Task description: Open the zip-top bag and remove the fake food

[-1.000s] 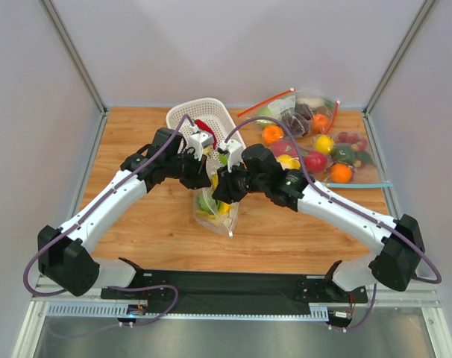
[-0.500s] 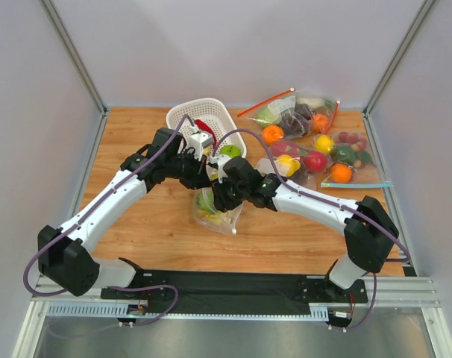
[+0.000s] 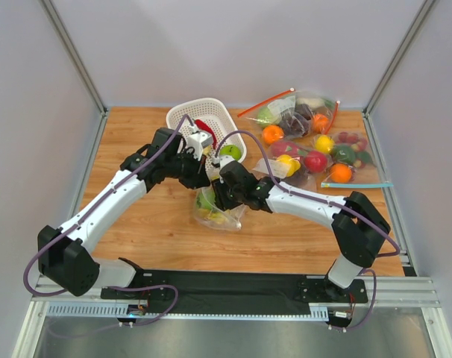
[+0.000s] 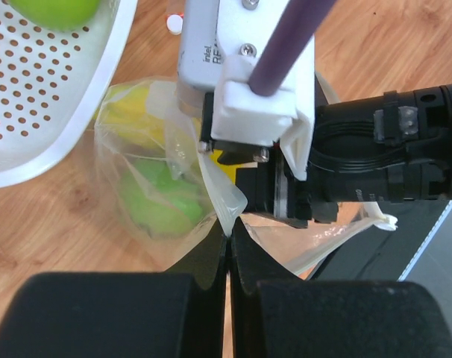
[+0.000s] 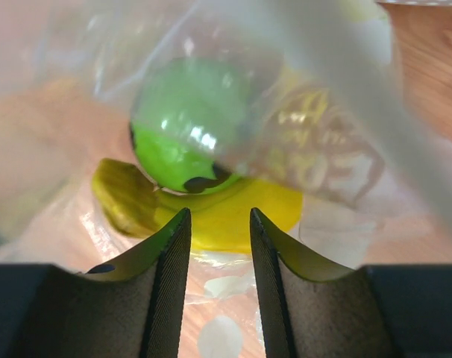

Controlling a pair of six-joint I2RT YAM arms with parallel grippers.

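Observation:
The dotted zip-top bag [image 3: 220, 215] lies mid-table just in front of the white basket [image 3: 183, 119]. My left gripper [image 4: 228, 237] is shut on the bag's upper edge and holds it up. My right gripper [image 5: 219, 215] is open at the bag's mouth, with nothing between its fingers. Just past its tips lie pieces of the fake food, a green apple [image 5: 183, 134] resting on a yellow banana [image 5: 241, 220]. The left wrist view shows that apple [image 4: 162, 205] through the plastic. Another green apple [image 3: 230, 151] and a red chili [image 3: 204, 125] lie in the basket.
Several undotted bags of fruit [image 3: 315, 142] are piled at the back right, one with a blue zip strip [image 3: 356, 184]. The right arm [image 3: 308, 203] reaches across the middle toward the bag. Grey walls enclose the table on three sides.
My right gripper has moved from above the bag down to the bag's mouth, and its jaws have widened. A green apple now shows in the basket. The left gripper has kept its hold.

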